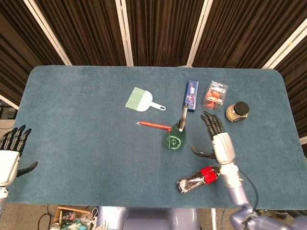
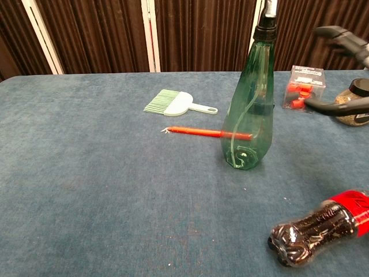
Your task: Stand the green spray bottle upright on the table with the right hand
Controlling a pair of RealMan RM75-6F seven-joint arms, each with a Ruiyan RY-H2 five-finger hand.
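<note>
The green spray bottle (image 1: 176, 135) (image 2: 248, 115) stands upright on the blue table (image 1: 86, 139), its black and grey nozzle on top. My right hand (image 1: 218, 139) is open to the right of the bottle, well apart from it. In the chest view only its fingers (image 2: 340, 40) show at the right edge. My left hand (image 1: 10, 153) is open at the table's near left edge, holding nothing.
A dark cola bottle (image 1: 199, 178) (image 2: 320, 227) lies on its side near the front right. A red stick (image 1: 154, 125) lies just left of the spray bottle. A green brush (image 1: 143, 100), blue box (image 1: 192, 94), red-filled packet (image 1: 216, 95) and jar (image 1: 237, 111) sit behind.
</note>
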